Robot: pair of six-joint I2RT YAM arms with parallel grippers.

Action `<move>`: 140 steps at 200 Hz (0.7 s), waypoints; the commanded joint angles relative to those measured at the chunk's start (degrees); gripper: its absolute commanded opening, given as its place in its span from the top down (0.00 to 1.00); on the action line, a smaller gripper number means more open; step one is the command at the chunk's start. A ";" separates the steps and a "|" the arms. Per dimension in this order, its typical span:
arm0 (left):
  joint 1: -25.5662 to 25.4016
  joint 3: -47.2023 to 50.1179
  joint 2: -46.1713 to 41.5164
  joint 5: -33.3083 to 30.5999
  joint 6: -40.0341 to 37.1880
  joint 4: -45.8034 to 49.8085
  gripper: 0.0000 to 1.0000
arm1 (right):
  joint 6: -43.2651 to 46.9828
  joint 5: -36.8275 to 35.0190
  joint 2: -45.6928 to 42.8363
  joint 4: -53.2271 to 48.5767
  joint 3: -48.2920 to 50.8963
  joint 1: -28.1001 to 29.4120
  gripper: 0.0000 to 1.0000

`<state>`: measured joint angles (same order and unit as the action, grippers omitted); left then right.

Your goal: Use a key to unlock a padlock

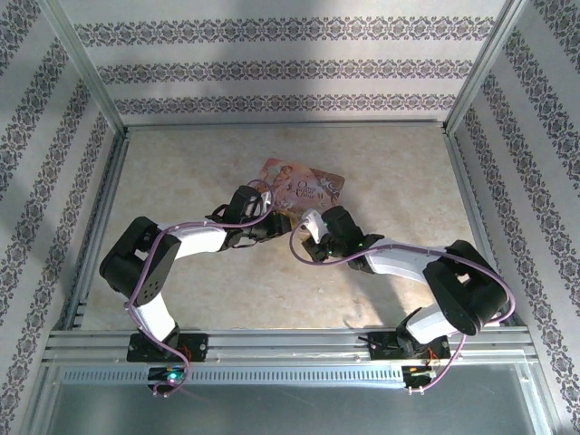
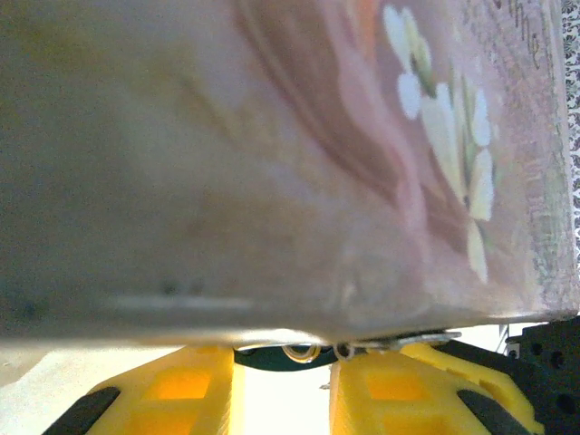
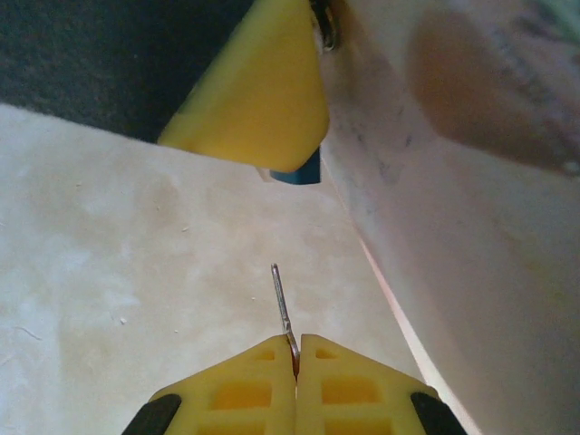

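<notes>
- Beige tabletop (image 1: pixel 381 172) between patterned walls; the pink flowered tin (image 1: pixel 304 186) lies mid-table, and both arms meet at its near edge.
- On one side, the right gripper (image 3: pixel 296 343) is clenched on the key (image 3: pixel 283 304), whose thin blade sticks forward above the table.
- Opposite it, the left gripper (image 2: pixel 283 362) seems to pinch the padlock (image 3: pixel 306 170) (a small blue body, half hidden behind a yellow finger) at the tin's edge.
- Done, as I judge it: both pieces are in hand. The key tip is apart from the lock, so lining up, inserting and turning are left.
</notes>
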<state>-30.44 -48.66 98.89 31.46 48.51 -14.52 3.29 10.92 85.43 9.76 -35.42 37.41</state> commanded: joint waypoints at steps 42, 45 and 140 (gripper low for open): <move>-1.20 -2.11 -1.46 1.63 1.94 -3.27 0.76 | 0.29 -0.97 1.58 3.40 -0.79 0.91 1.00; -1.20 -2.18 -1.49 1.60 1.94 -3.24 0.76 | 0.17 -0.98 1.58 3.53 -0.75 0.89 1.00; -1.29 -2.16 -1.25 1.85 2.33 -3.58 0.78 | -2.14 -0.94 2.81 8.51 -0.26 0.88 1.00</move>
<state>-30.76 -48.80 98.89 31.46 49.21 -14.57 2.52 10.70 87.31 15.84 -35.46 37.41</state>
